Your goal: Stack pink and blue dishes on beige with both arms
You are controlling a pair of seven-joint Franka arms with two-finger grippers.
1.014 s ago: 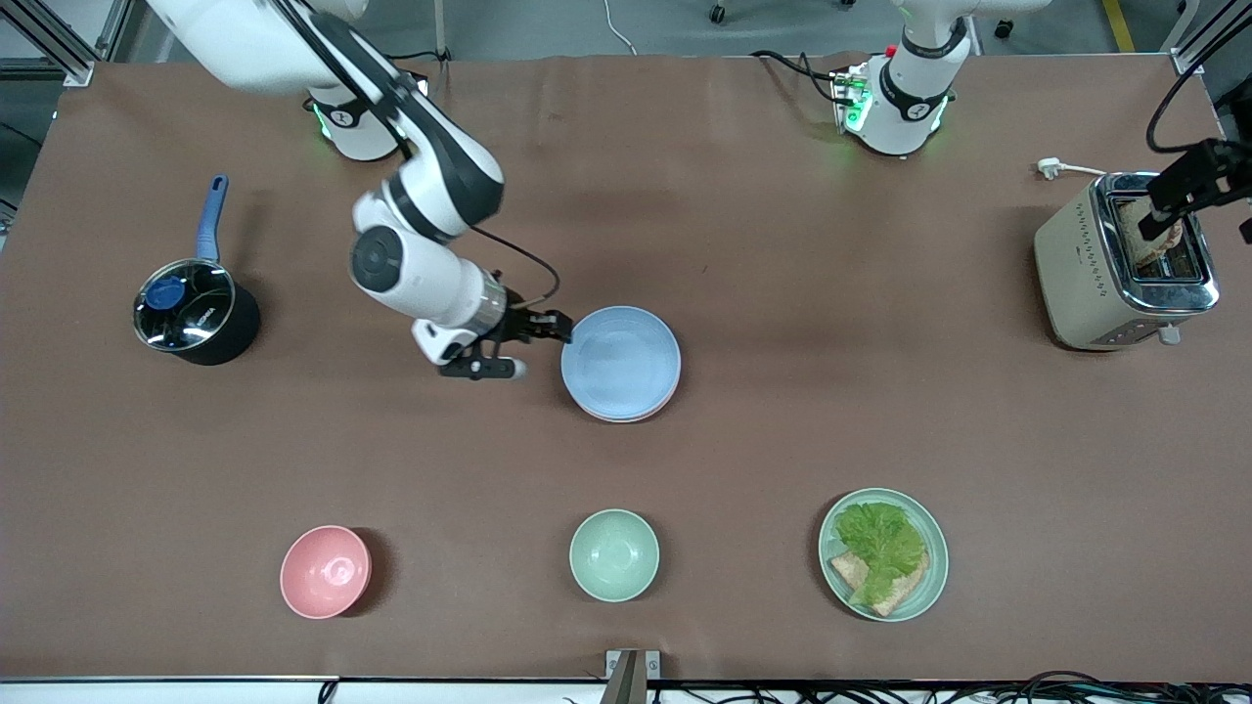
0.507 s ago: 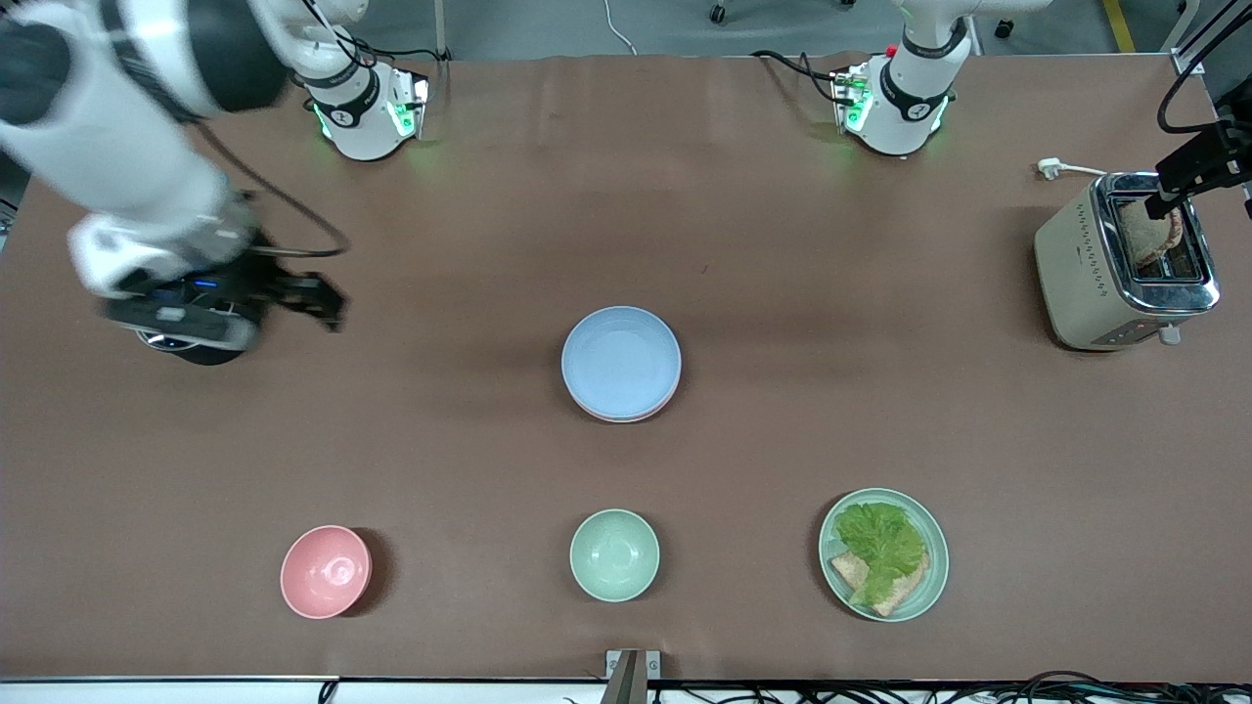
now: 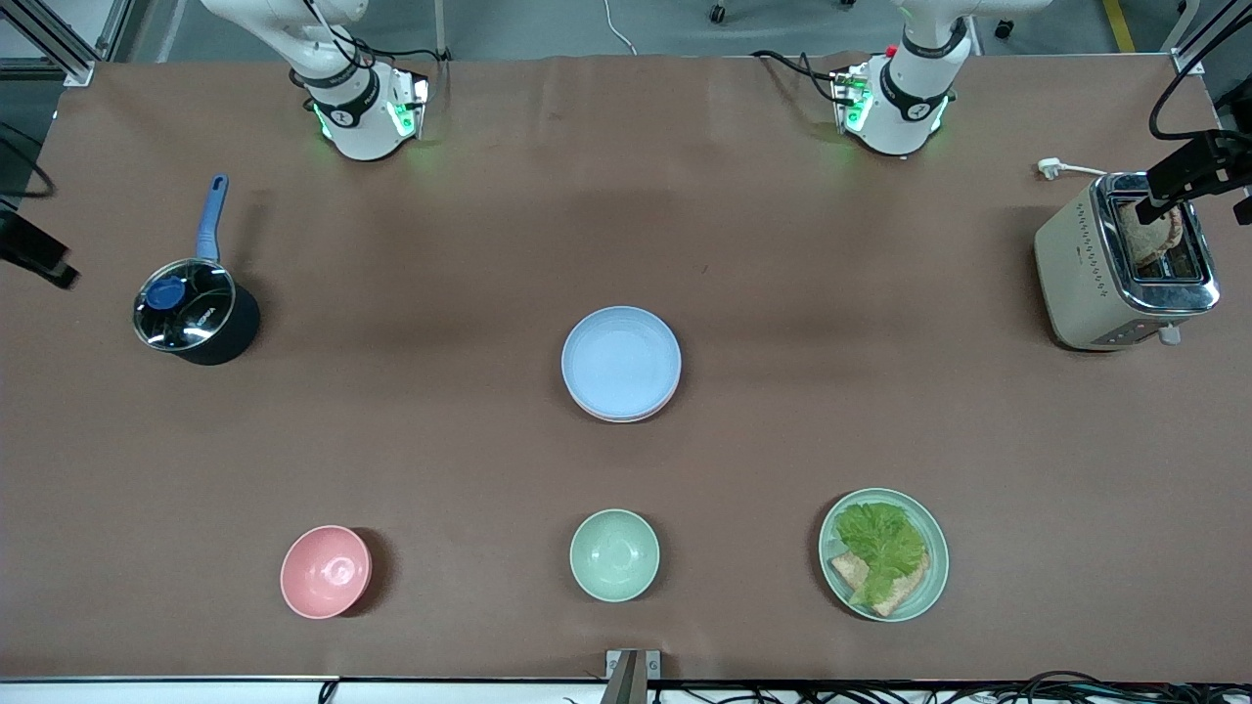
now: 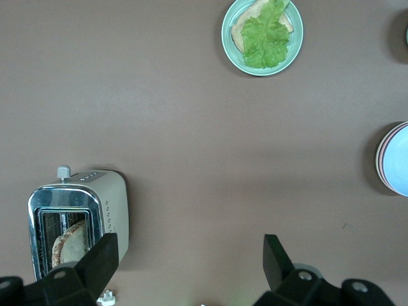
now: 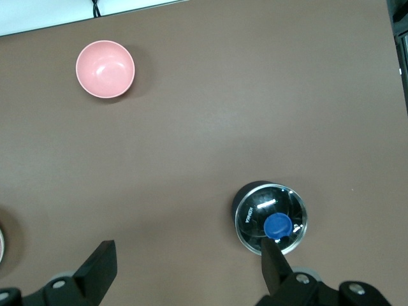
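At the right arm's end of the desk (image 3: pixel 782 244), the right pincer (image 5: pixel 185 268) hangs high over the desk edge near the lidded saucepan (image 3: pixel 194 311), its fingers spread wide and holding nothing; in the front view only a dark piece of it shows at the frame's border. The pink bowl (image 3: pixel 326 571) sits close to the front camera, nearer than the saucepan. In the middle of the desk lies the stack: the blue plate (image 3: pixel 621 360) rests on top, the pink plate (image 4: pixel 380 159) shows as a thin rim just beneath it, and the beige plate is probably at the bottom, though it is too hidden to make out. The mint-green bowl (image 3: pixel 614 554) stands nearer the camera than the stack. Toward the left arm's end is the mint-green plate (image 3: pixel 929 577) carrying bread and lettuce. The left pincer (image 4: pixel 188 264) hangs over the toaster (image 3: pixel 1086 264), fingers spread apart and empty; a slice of toast sits in the slot.
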